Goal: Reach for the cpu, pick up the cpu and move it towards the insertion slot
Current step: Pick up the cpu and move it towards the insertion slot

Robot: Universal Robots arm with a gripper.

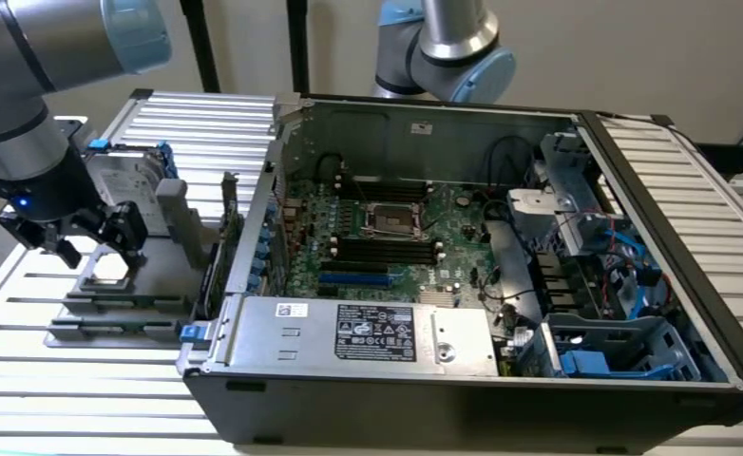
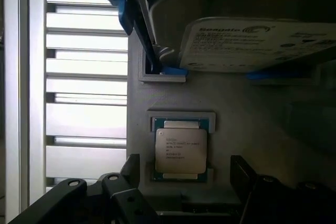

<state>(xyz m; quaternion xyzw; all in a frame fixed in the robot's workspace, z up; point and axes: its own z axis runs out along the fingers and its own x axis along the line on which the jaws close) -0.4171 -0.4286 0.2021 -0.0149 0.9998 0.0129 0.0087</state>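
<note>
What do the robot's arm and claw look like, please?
The arm is silver-grey metal tubing with pale blue joint caps. Its wrist is dark, with a small blue light, and the claw is black with two blocky fingers.

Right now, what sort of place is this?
Likely a robotics lab bench for computer assembly: an open PC case with its motherboard bared, a gripper open above a cpu in a holder, and a slatted metal table.
</note>
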